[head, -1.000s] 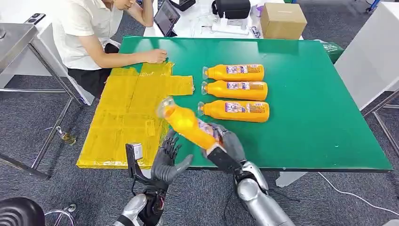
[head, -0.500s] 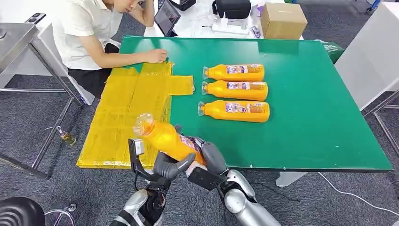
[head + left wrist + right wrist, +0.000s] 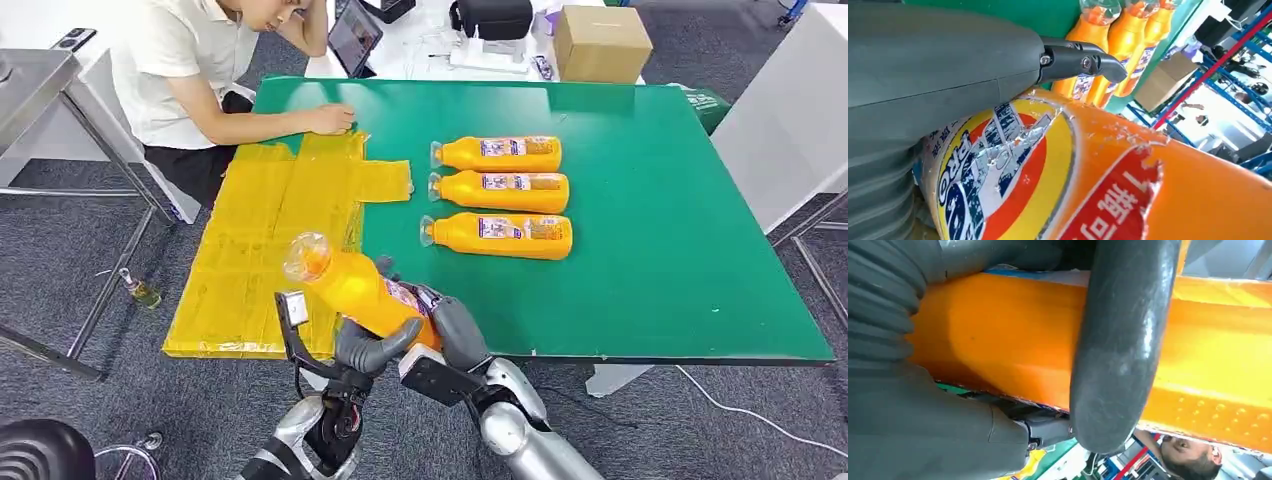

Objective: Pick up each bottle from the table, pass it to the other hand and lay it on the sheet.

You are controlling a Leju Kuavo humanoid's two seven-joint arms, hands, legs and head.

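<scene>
An orange bottle point(image 3: 350, 285) with a clear cap hangs tilted over the table's front edge, its cap end above the yellow sheet point(image 3: 250, 230). My right hand point(image 3: 455, 335) grips its base end, the thumb point(image 3: 1118, 340) wrapped over the orange body point(image 3: 1013, 335). My left hand point(image 3: 365, 352) lies under the middle of the bottle with its thumb curled across it; in the left wrist view the label point(image 3: 1013, 165) presses against the palm. Three more orange bottles point(image 3: 497, 153), point(image 3: 500, 190), point(image 3: 497, 235) lie side by side on the green table point(image 3: 650, 200).
A person sits at the table's far left corner with a hand point(image 3: 330, 118) resting on the sheet's far edge. Behind the table are a cardboard box point(image 3: 600, 42) and a tablet point(image 3: 353, 38). A metal table point(image 3: 30, 80) stands at the left.
My right hand has carried the bottle left and up to my left hand. The left hand's thumb, spread a second ago, has curled round the bottle.
</scene>
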